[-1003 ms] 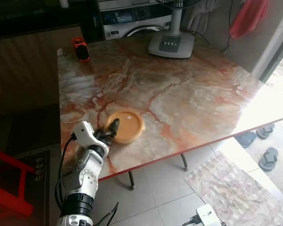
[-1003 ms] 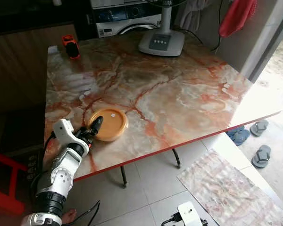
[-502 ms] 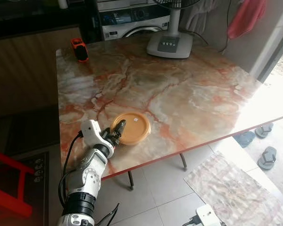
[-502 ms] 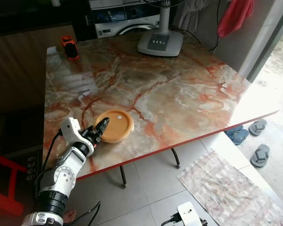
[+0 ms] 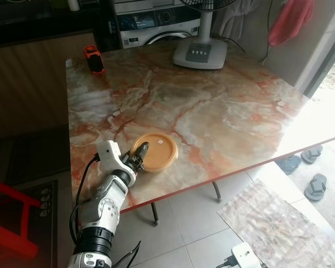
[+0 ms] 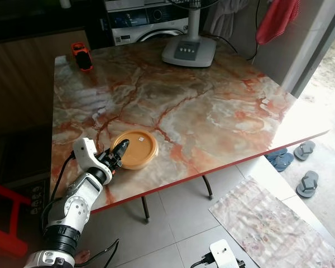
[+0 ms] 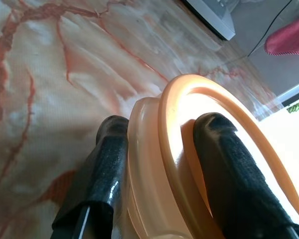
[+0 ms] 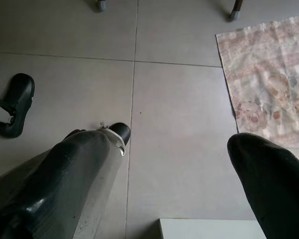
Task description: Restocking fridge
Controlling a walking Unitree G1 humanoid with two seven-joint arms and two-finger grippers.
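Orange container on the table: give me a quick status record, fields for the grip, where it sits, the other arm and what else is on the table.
container: orange round lidded container, near the table's front-left corner
grip: left gripper shut on its rim, one finger outside the wall, one on the lid
support: container looks to be resting on the marble table, not clearly lifted
right gripper: open, hanging over the tiled floor
other items: fan base at the far edge, small orange device at the far-left corner
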